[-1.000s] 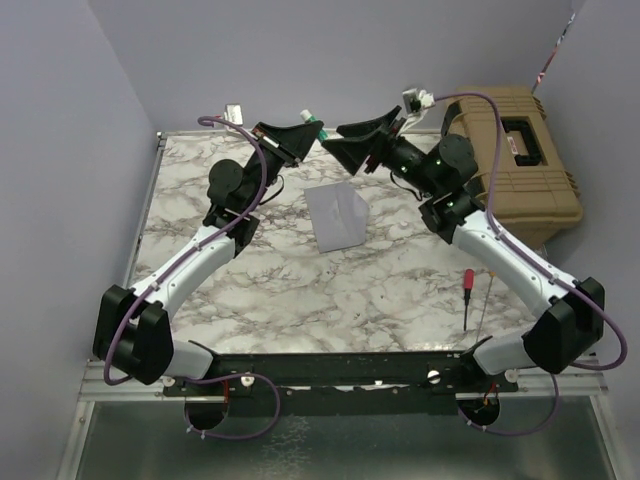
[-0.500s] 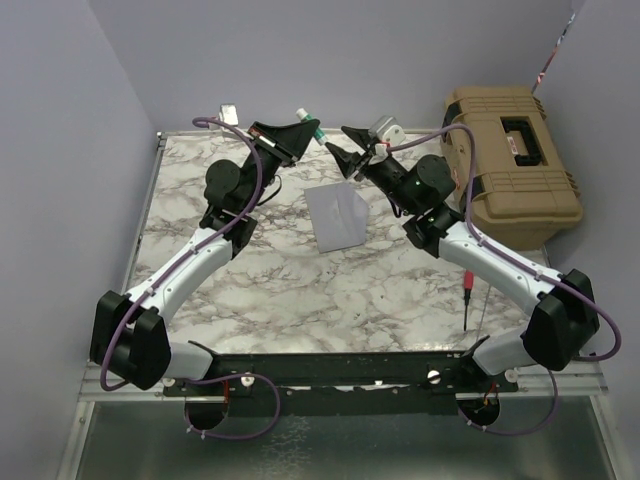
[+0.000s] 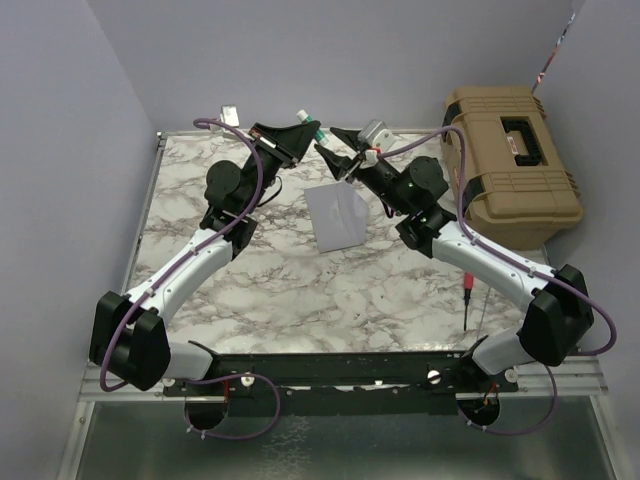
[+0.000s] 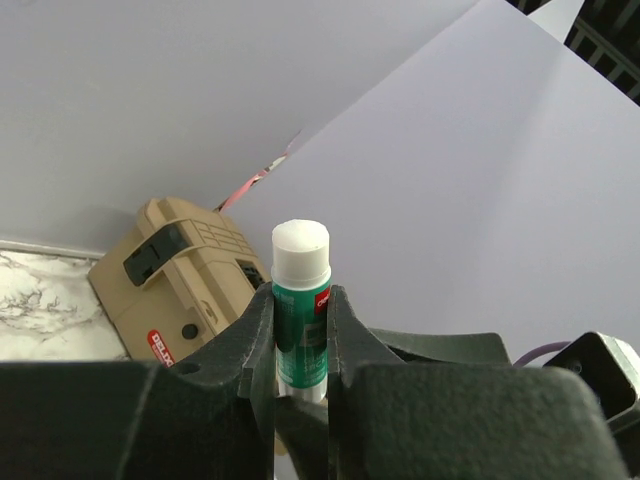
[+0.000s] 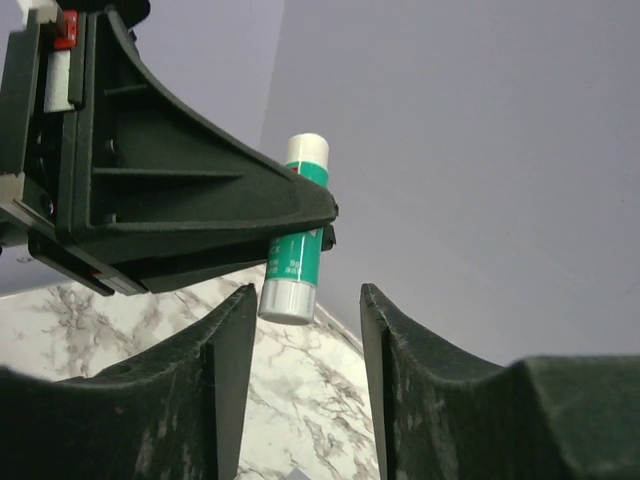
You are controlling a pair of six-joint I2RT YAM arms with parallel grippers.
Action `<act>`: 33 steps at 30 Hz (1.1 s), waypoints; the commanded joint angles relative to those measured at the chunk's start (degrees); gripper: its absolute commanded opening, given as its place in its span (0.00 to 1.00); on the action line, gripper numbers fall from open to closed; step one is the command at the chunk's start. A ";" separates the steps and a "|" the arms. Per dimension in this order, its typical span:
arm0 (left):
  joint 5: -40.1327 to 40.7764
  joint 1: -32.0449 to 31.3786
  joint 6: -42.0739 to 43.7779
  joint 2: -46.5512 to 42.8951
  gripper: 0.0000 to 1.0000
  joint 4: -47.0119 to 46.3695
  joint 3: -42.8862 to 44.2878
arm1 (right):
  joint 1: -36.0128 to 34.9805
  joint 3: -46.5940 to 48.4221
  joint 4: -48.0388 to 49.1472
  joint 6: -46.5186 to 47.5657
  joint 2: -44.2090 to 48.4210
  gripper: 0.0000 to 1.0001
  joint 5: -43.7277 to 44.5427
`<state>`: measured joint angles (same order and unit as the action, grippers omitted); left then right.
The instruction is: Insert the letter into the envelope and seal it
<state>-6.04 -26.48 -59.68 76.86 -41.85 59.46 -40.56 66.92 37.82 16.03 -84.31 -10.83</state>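
Observation:
The grey-lavender envelope (image 3: 337, 215) lies flat on the marble table at mid-back, with nothing touching it. The letter is hidden from every view. My left gripper (image 3: 305, 132) is raised over the back of the table, shut on a green glue stick (image 3: 309, 122) with a white cap. The stick (image 4: 301, 300) stands upright between the left fingers (image 4: 255, 330). My right gripper (image 3: 325, 142) is close beside it, open. In the right wrist view the stick's silver base (image 5: 289, 300) hangs just above the gap of the right gripper (image 5: 308, 292), nearer its left finger (image 5: 235, 340).
A tan toolbox (image 3: 510, 160) stands at the back right, partly off the table. A red-handled screwdriver (image 3: 467, 290) lies near the right edge. The small grey object (image 3: 233, 112) at the back left is my left wrist camera. Lavender walls enclose the back and sides.
My right gripper turned beside the glue stick, and its jaws narrowed somewhat. The left gripper, the stick and the envelope stayed put.

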 commanded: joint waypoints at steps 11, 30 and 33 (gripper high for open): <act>1.84 -0.07 -0.18 -2.50 0.00 -1.37 -1.89 | -0.65 2.67 -0.70 -6.30 -1.53 0.29 -0.96; -8.01 0.53 2.67 -2.62 0.00 -7.85 -1.18 | 15.62 7.04 2.73 -71.64 -1.96 0.00 -20.74; -9.89 0.59 3.80 -2.73 0.00 -8.22 -0.94 | 17.26 5.35 6.80 -84.36 -2.77 0.00 -21.35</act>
<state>-11.05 -26.85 -59.48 75.96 -46.72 58.28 -28.69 71.22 36.82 -45.04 -85.91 -33.45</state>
